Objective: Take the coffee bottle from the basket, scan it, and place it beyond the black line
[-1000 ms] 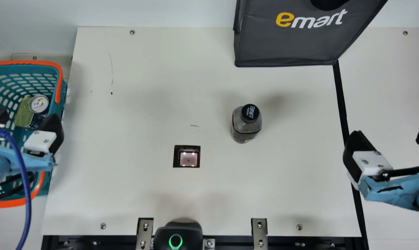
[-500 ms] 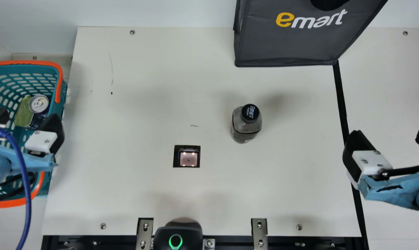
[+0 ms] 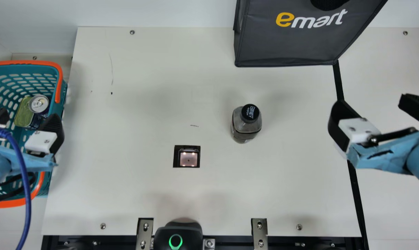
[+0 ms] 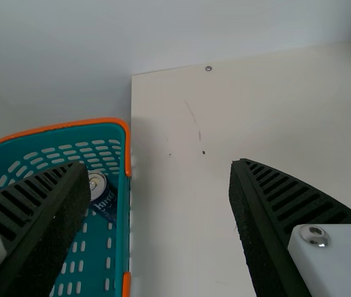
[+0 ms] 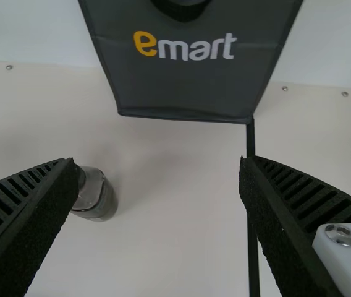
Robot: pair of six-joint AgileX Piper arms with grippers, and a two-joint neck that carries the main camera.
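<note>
The coffee bottle [image 3: 245, 124], dark-capped and clear, stands upright on the table between the scanner window [image 3: 188, 158] and the black line [image 3: 338, 81]. My right gripper [image 3: 373, 104] is open above the black line, to the bottle's right. In the right wrist view the bottle [image 5: 101, 197] is partly behind one finger of the open right gripper [image 5: 157, 164]. My left gripper [image 3: 27, 119] is over the basket [image 3: 59, 88] in the main view; in the left wrist view the left gripper [image 4: 157, 164] is open with nothing between its fingers.
Inside the basket lie a can [image 3: 39, 104] and a green item [image 3: 23, 113]. A dark grey bag [image 3: 285, 45] stands at the back right. A black device [image 3: 177, 236] with a green ring sits at the front edge, near metal brackets.
My right gripper has moved toward the back of the table and slightly left, staying open. The left gripper and the bottle have kept their places.
</note>
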